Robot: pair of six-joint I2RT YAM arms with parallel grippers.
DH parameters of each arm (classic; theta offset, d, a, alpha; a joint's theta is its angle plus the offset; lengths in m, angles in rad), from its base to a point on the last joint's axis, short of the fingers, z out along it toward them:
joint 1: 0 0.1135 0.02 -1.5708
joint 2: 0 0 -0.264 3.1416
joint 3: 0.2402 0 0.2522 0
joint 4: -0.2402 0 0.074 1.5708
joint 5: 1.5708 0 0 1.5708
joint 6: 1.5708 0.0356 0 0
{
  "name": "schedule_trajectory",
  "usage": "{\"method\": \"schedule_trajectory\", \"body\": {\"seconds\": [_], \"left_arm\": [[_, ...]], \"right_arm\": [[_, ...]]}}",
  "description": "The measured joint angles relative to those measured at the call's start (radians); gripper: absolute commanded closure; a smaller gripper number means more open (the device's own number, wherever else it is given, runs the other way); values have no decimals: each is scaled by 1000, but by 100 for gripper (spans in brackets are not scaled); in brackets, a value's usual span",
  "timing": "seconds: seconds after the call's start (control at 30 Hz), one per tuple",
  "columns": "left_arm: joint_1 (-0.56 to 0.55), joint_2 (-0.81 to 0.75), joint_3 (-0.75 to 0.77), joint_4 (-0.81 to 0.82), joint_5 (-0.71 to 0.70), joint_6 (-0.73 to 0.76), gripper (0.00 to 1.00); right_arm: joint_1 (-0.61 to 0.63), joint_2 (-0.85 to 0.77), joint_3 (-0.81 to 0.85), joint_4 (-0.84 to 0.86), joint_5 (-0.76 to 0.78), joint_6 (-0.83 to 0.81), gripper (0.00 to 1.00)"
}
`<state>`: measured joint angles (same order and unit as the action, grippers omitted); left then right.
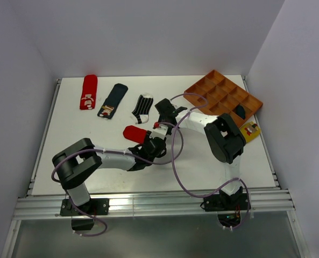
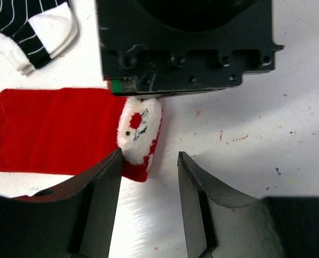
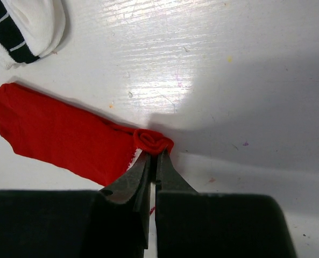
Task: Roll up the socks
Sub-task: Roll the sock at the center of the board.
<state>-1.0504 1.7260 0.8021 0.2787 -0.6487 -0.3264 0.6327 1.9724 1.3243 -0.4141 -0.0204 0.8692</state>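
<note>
We see 2 red socks (image 1: 132, 132), soft, light and limp, one flat at the middle of the surface (image 1: 94, 161); our right claw (image 3: 154, 157) is closed, pinching its curled end, likely the best hold, while our left claw (image 2: 149, 157) hovers half open, empty, just beside it.

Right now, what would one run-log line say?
step: starting roll | right fingers: shut on curled end of red sock | left fingers: open at same end

Black-and-white arms (image 1: 114, 156), looping purple cables (image 1: 174, 157)
</note>
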Motion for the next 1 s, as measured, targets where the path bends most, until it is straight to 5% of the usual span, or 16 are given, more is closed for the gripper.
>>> {"method": "schedule_trajectory", "body": {"seconds": [0.6,0.8,0.83,1.0], "left_arm": [[-18,117,87,-43,-122,-1,60],[-19,141,108,-92,-163,-41,91],[-19,142,112,-100,-163,-47,99],[-17,134,114,-120,-149,-62,99]], "right_arm": [[-3,3,0,7,-18,0,100],[-5,4,0,12,-28,0,100],[-6,4,0,15,-31,0,98],[-8,2,-11,48,-50,-1,73]]}}
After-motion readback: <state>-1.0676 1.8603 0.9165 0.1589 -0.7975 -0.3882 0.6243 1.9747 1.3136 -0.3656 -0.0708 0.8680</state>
